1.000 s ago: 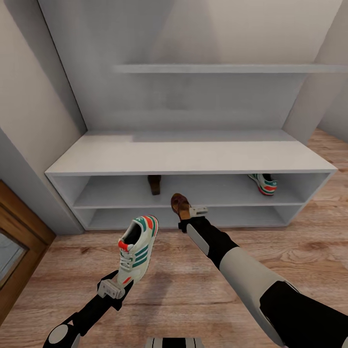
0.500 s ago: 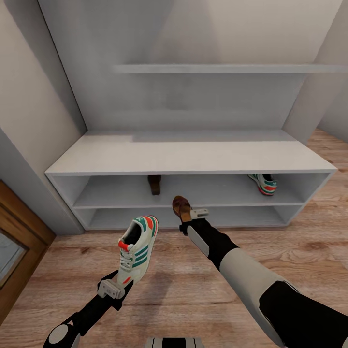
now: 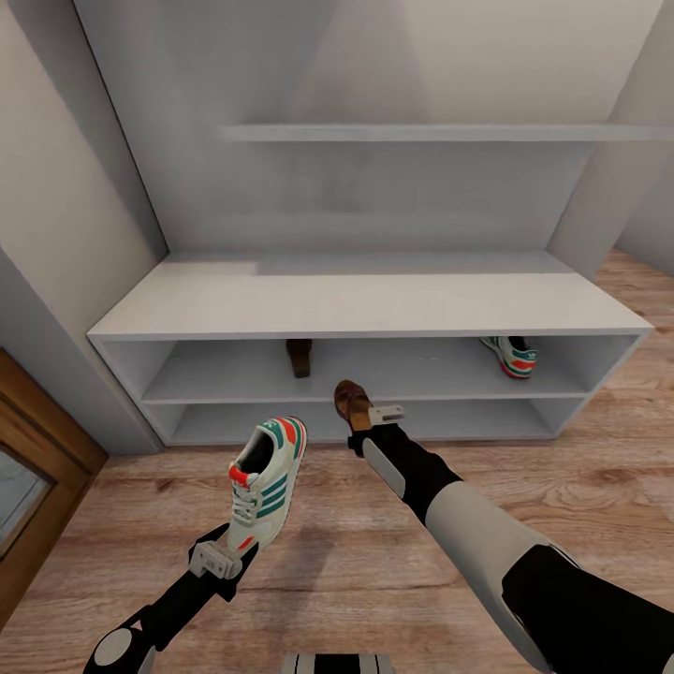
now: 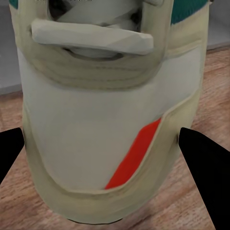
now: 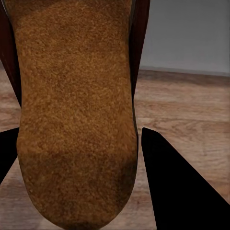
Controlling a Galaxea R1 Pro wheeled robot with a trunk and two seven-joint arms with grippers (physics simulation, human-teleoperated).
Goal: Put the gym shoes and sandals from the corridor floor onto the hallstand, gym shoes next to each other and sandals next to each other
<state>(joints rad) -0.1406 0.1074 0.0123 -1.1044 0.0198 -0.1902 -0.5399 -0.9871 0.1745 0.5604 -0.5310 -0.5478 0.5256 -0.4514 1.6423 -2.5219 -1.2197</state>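
not much has moved in the last second: left of the hallstand (image 3: 374,309) middle, the left gripper (image 3: 225,552) still clamps a gym shoe (image 3: 267,482) above the floor (image 3: 356,562). the right gripper (image 3: 367,417) has nudged its sandal (image 3: 351,401) slightly to the right at the rack's front, where the other sandal (image 3: 300,357) and other gym shoe (image 3: 510,355) sit on the upper shelf, so both placements look pending.

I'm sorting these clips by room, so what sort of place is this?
Most likely a home entrance corridor. A low grey shoe rack stands against the wall on wood-plank flooring, with a gym shoe and a sandal on its upper shelf, and a thin wall shelf above.
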